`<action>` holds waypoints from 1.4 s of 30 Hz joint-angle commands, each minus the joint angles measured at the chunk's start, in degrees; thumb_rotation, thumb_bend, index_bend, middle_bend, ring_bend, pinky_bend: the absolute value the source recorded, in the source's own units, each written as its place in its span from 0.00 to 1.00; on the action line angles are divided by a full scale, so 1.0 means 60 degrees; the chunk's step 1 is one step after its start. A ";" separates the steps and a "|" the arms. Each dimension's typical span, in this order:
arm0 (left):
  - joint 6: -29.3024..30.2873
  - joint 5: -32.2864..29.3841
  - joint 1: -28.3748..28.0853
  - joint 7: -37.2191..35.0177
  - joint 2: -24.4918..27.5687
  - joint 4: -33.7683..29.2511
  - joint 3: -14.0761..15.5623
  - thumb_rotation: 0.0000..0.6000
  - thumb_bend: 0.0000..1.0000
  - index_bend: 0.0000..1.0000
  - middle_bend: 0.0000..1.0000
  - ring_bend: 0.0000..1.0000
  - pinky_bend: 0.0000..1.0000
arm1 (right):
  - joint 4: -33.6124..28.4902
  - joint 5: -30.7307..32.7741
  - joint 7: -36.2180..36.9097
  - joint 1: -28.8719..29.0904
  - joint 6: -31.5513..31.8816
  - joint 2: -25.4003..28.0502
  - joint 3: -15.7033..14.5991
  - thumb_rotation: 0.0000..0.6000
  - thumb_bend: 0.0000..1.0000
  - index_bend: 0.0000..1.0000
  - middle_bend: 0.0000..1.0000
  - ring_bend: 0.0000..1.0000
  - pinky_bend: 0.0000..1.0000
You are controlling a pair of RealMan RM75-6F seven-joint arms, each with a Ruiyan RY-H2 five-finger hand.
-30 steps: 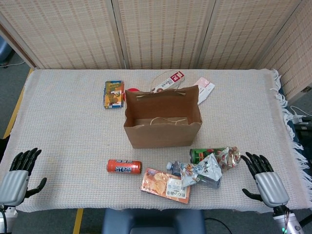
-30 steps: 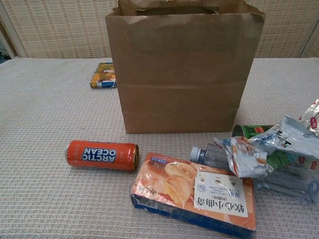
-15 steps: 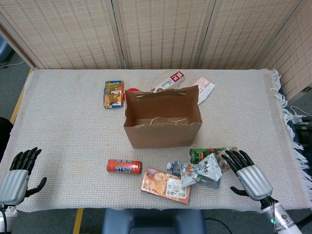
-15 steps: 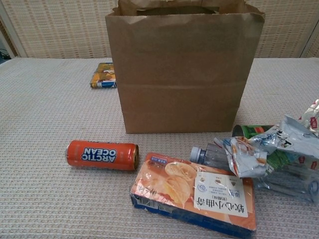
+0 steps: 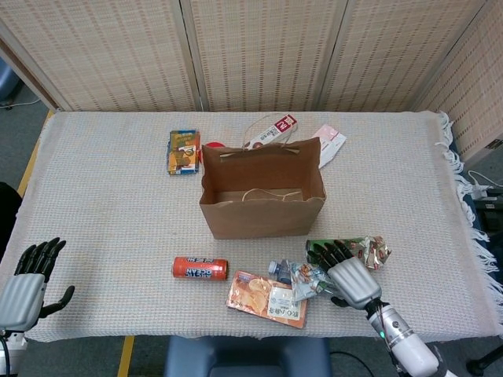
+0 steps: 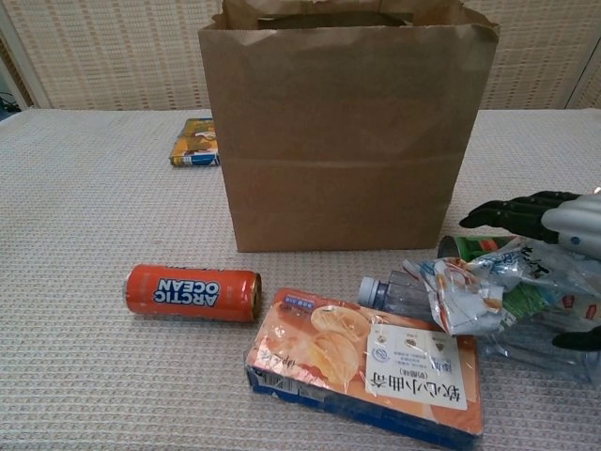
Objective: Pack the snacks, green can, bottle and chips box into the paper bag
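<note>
A folding screen (image 5: 259,51) of woven, straw-coloured panels in pale frames is standing across the top of the head view, angling forward at the upper left and upper right corners. The same weave is filling the strip behind everything at the top of the chest view. Below it a table (image 5: 102,212) under a cream, ribbed cloth is taking up most of the frame, its fringe (image 5: 464,196) hanging over the right edge. Grey floor (image 5: 16,145) is showing at the left, with a yellow line (image 5: 23,184) running along the table's side. Even, soft light is falling over the cloth. White cables (image 5: 479,184) are lying at the right edge.
</note>
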 commanded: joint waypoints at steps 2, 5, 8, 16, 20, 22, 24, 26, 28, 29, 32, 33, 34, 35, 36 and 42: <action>-0.0004 0.0000 -0.0001 -0.0025 0.0006 0.0006 0.0003 1.00 0.33 0.00 0.00 0.00 0.01 | 0.0430 -0.0068 -0.0402 0.0163 0.0282 -0.0836 -0.0017 1.00 0.24 0.39 0.33 0.30 0.34; -0.0004 0.0001 0.0000 -0.0052 0.0013 0.0009 0.0003 1.00 0.33 0.00 0.00 0.00 0.01 | 0.0646 -0.0422 -0.0306 0.0120 0.0583 -0.0990 -0.0122 1.00 0.31 0.64 0.55 0.58 0.64; 0.0003 0.0014 -0.0001 -0.0051 0.0016 0.0005 0.0005 1.00 0.33 0.00 0.00 0.00 0.01 | 0.0655 -0.0745 0.0077 0.0047 0.0926 -0.0890 -0.0151 1.00 0.32 0.73 0.63 0.67 0.72; -0.0013 -0.0005 -0.0005 0.0033 -0.0005 -0.0012 0.0005 1.00 0.33 0.00 0.00 0.00 0.01 | -0.0592 -0.1266 0.1473 0.0010 0.1884 0.0257 0.0416 1.00 0.32 0.74 0.64 0.68 0.73; -0.0039 -0.0027 -0.0014 0.0112 -0.0021 -0.0029 0.0006 1.00 0.33 0.00 0.00 0.00 0.01 | -0.1642 -0.1448 0.2016 0.0101 0.2543 0.0781 0.1144 1.00 0.32 0.74 0.64 0.68 0.73; -0.0041 -0.0025 -0.0017 0.0161 -0.0033 -0.0032 0.0007 1.00 0.33 0.00 0.00 0.00 0.01 | -0.2217 -0.1470 0.1954 0.0189 0.2792 0.1018 0.1534 1.00 0.32 0.74 0.64 0.68 0.73; -0.0047 -0.0028 -0.0017 0.0177 -0.0034 -0.0039 0.0010 1.00 0.33 0.00 0.00 0.00 0.01 | -0.2666 -0.1448 0.1787 0.0287 0.3025 0.1116 0.1911 1.00 0.32 0.74 0.64 0.68 0.73; -0.0043 -0.0036 -0.0013 0.0176 -0.0030 -0.0042 0.0008 1.00 0.33 0.00 0.00 0.00 0.01 | -0.3075 -0.1192 0.1446 0.0475 0.3200 0.1143 0.2400 1.00 0.32 0.73 0.64 0.67 0.72; -0.0038 -0.0043 -0.0003 0.0135 -0.0013 -0.0058 0.0012 1.00 0.33 0.00 0.00 0.00 0.01 | -0.3231 -0.0641 0.0997 0.0826 0.3206 0.1076 0.2973 1.00 0.32 0.73 0.64 0.67 0.72; -0.0032 -0.0038 -0.0001 0.0115 -0.0005 -0.0062 0.0013 1.00 0.33 0.00 0.00 0.00 0.01 | -0.3216 -0.0314 0.0786 0.1020 0.3168 0.1017 0.3225 1.00 0.32 0.73 0.64 0.67 0.71; -0.0036 -0.0029 -0.0001 0.0056 0.0015 -0.0065 0.0019 1.00 0.33 0.00 0.00 0.00 0.01 | -0.2830 0.0881 0.0063 0.1810 0.2930 0.0696 0.3979 1.00 0.32 0.73 0.64 0.67 0.71; -0.0054 -0.0041 -0.0005 0.0032 0.0020 -0.0069 0.0018 1.00 0.33 0.00 0.00 0.00 0.01 | -0.2653 0.1259 -0.0148 0.2067 0.2839 0.0575 0.4157 1.00 0.32 0.73 0.64 0.67 0.71; -0.0085 -0.0067 -0.0014 0.0003 0.0029 -0.0076 0.0015 1.00 0.33 0.00 0.00 0.00 0.01 | -0.2368 0.1742 -0.0409 0.2413 0.2721 0.0409 0.4369 1.00 0.32 0.73 0.64 0.67 0.71; -0.0113 -0.0090 -0.0021 -0.0022 0.0036 -0.0081 0.0014 1.00 0.33 0.00 0.00 0.00 0.01 | -0.2127 0.2104 -0.0615 0.2665 0.2651 0.0275 0.4500 1.00 0.32 0.73 0.64 0.67 0.71; -0.0143 -0.0110 -0.0030 -0.0049 0.0045 -0.0085 0.0013 1.00 0.33 0.00 0.00 0.00 0.01 | -0.1875 0.2442 -0.0809 0.2914 0.2594 0.0131 0.4614 1.00 0.32 0.73 0.64 0.67 0.71; -0.0411 -0.0228 -0.0097 -0.0217 0.0178 -0.0190 0.0057 1.00 0.33 0.00 0.00 0.00 0.01 | -0.0196 0.4161 -0.1309 0.4311 0.2431 -0.0957 0.5085 1.00 0.32 0.72 0.64 0.66 0.71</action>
